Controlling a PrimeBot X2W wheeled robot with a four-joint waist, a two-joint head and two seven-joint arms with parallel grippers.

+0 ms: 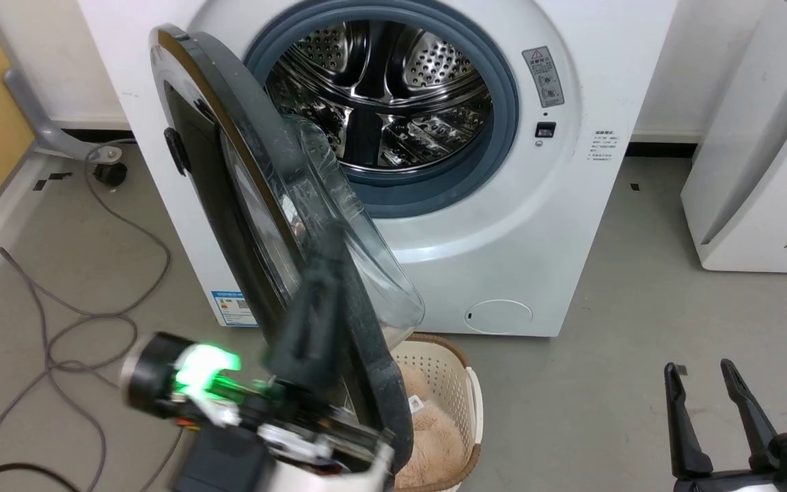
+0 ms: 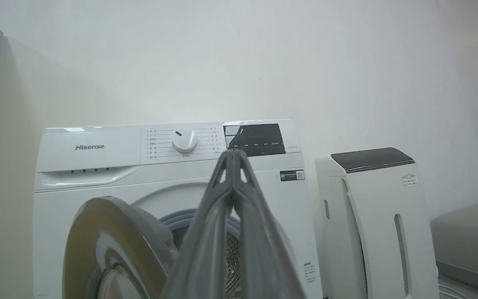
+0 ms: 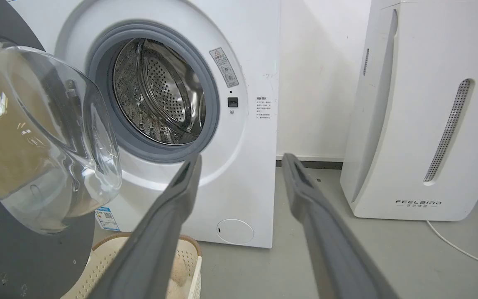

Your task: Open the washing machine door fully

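Cream basket, at six o'clock under the washing machine door, holds something beige and fluffy. Left gripper is pinched together, right gripper spread wide.

The large round glossy black door with clear bulging glass bowl stands swung partly open on the left of the white front-loading washing machine, baring its steel drum.

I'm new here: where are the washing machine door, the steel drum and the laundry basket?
washing machine door (image 3: 44, 137): right wrist view, on its clear glass bowl.
drum (image 1: 434, 65): head view, on its perforated steel wall.
basket (image 1: 438, 369): head view, on its white perforated wall.
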